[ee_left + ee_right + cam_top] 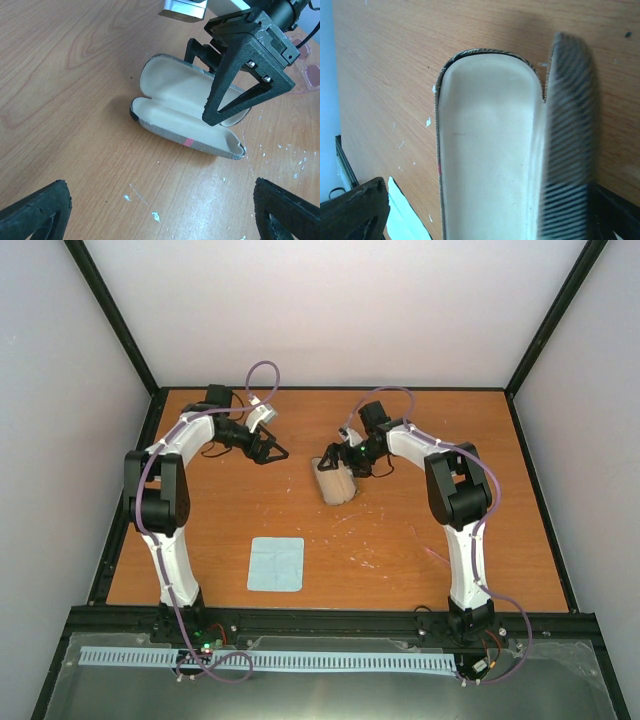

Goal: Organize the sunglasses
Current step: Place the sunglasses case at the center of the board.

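The grey-tan case (336, 482) with a red band lies open on the table, its cream lining (175, 95) facing up and nothing inside. My right gripper (340, 456) hangs right over it, its fingers (355, 212) spread wide on either side of the open shell (485, 150); the lid (567, 130) stands blurred by the right finger. My left gripper (160, 215) is open over bare table just left of the case. The pinkish translucent sunglasses (306, 67) lie on the table beyond the right gripper (240, 85).
A pale blue square cloth (276, 564) lies nearer the front, left of centre. White flecks dot the wood around the case. Black frame rails border the table (450, 430) on both sides.
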You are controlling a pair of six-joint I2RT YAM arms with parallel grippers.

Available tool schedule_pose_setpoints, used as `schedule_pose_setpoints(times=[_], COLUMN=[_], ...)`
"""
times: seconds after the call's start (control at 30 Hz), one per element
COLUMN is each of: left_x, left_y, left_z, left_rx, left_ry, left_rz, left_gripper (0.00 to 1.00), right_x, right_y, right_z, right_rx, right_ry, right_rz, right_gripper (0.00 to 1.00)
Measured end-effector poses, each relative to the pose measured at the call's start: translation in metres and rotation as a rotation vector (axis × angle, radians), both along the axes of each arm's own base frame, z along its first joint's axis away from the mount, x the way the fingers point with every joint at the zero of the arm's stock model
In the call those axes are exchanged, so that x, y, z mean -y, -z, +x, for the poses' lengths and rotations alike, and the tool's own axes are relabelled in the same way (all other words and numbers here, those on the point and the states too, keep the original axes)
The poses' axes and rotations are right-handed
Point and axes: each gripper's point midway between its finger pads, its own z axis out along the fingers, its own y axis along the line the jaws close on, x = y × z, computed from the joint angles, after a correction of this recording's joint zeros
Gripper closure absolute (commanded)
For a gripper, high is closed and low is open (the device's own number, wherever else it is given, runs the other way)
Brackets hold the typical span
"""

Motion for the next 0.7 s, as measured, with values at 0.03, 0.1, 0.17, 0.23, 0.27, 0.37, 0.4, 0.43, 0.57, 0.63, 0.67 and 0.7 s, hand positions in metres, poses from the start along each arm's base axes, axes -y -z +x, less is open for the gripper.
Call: schedule_pose_setpoints(times=[0.03,0.1,0.17,0.23,0.27,0.37,0.4,0.43,0.57,0.63,0.67,0.7], left_x=[0.0,0.0,0.001,0.003,0.004,0.01,0.013,0.015,0.035,0.047,0.051,0.055], left_y=[0.0,0.001,0.005,0.011,0.015,0.027,0.031,0.034,0.043,0.046,0.047,0.049], left_z=[0.0,0.001,0.002,0.008,0.012,0.026,0.032,0.036,0.053,0.057,0.059,0.061], left_rx=[0.0,-0.001,-0.006,-0.015,-0.02,-0.029,-0.028,-0.027,-0.004,0.004,0.008,0.011], left_ry=[0.0,0.0,0.001,0.003,0.005,0.008,0.012,0.014,0.043,0.061,0.066,0.071], left_rz=[0.0,-0.001,-0.004,-0.005,-0.005,0.0,0.004,0.009,0.029,0.036,0.038,0.042], left_gripper=[0.04,0.09,0.17,0.25,0.3,0.41,0.43,0.45,0.48,0.5,0.5,0.51], right_x=[0.001,0.002,0.006,0.012,0.017,0.037,0.045,0.054,0.089,0.096,0.097,0.098], right_y=[0.001,0.002,0.003,0.001,-0.004,-0.027,-0.039,-0.051,-0.106,-0.119,-0.119,-0.116], right_z=[0.0,0.001,0.003,0.004,0.006,0.011,0.013,0.016,0.017,0.009,0.0,-0.009], right_rx=[0.003,0.007,0.015,0.028,0.042,0.107,0.139,0.17,0.303,0.329,0.324,0.308], right_ry=[0.001,0.005,0.013,0.026,0.037,0.088,0.112,0.137,0.253,0.291,0.307,0.317], right_rz=[-0.005,-0.017,-0.039,-0.066,-0.082,-0.125,-0.138,-0.15,-0.174,-0.163,-0.155,-0.154], right_gripper=[0.0,0.0,0.0,0.0,0.0,0.0,0.0,0.0,0.07,0.43,0.76,0.95])
